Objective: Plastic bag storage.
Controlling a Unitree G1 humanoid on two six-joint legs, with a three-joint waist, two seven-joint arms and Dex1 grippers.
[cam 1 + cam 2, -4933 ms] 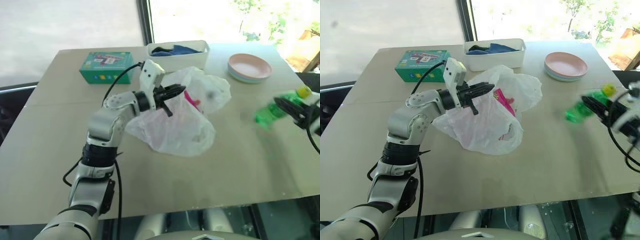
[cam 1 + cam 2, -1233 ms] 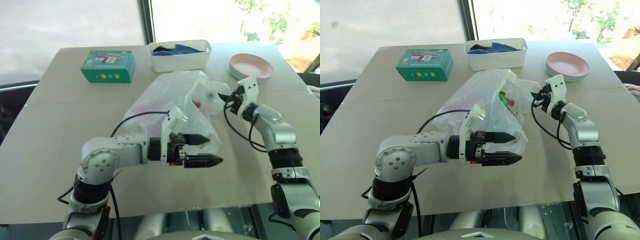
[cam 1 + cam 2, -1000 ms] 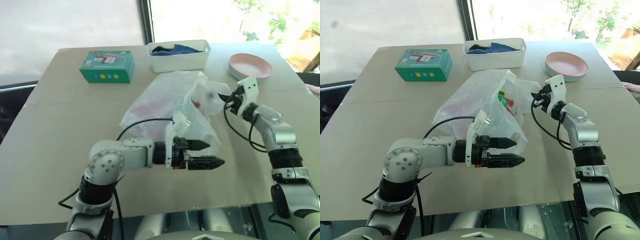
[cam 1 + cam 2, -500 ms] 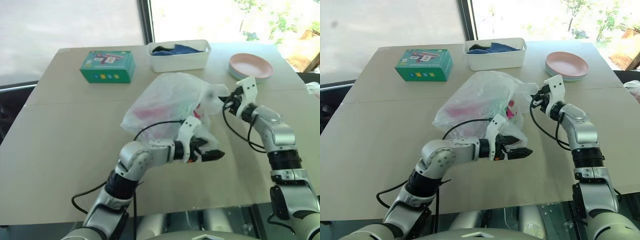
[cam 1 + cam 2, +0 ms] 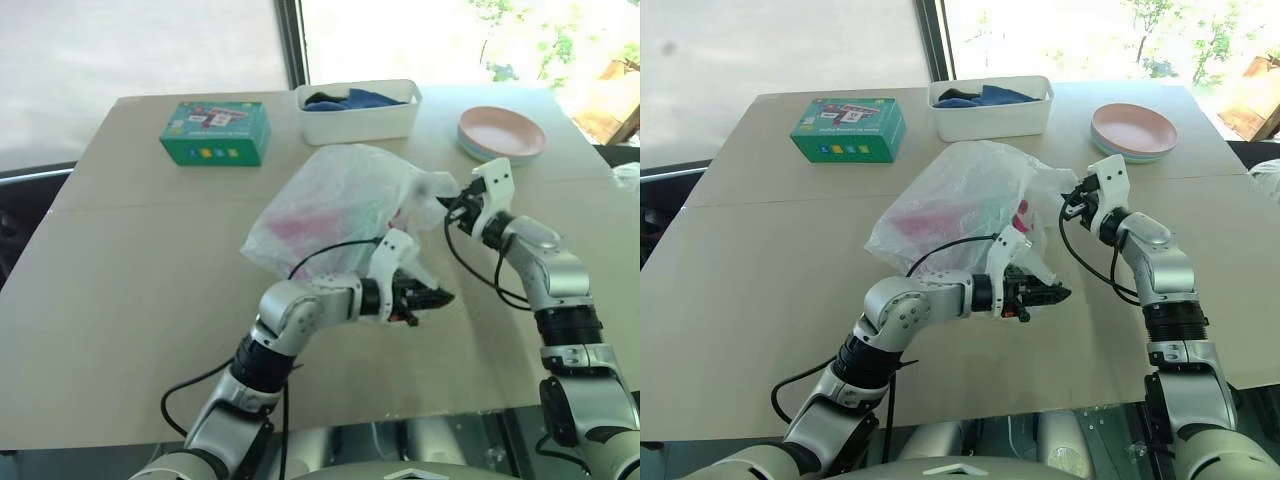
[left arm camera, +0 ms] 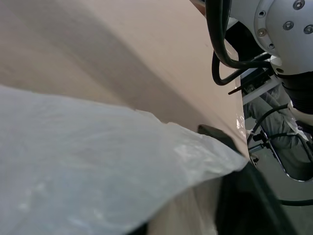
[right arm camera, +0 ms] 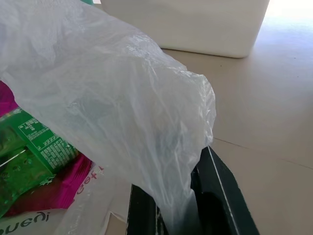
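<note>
Writing: the packet [image 7: 34, 147] inside the bag [image 5: 335, 205] carries small print on its green part, too small to read; the white area below the magenta shows fragments like "uedi", not legible as a word. Green box [image 5: 215, 132] has a printed label on top, unreadable.

Counts: one bag, one green box, one white bin [image 5: 360, 112] with dark blue cloth [image 5: 345, 99] inside, a stack of plates [image 5: 501, 135], pink on top, number in stack cannot tell. Two end effectors.

Bag sits mid-desk, bunched and bulging, between the bin and the near edge; magenta and green contents show through the film.

Left end effector [image 5: 425, 298]: at the bag's near right corner, fingers narrowed on the film there; left wrist view has plastic lying across a dark finger. Right end effector [image 5: 458, 203]: clamped on a bunched strip of the bag's far right side; right wrist view has the plastic pinched between its two fingers [image 7: 220, 205].

Surface: pale beige desk [image 5: 120, 300], matte, one seam line running across it. Behind: bright windows with a dark frame post, foliage outside on the right.
</note>
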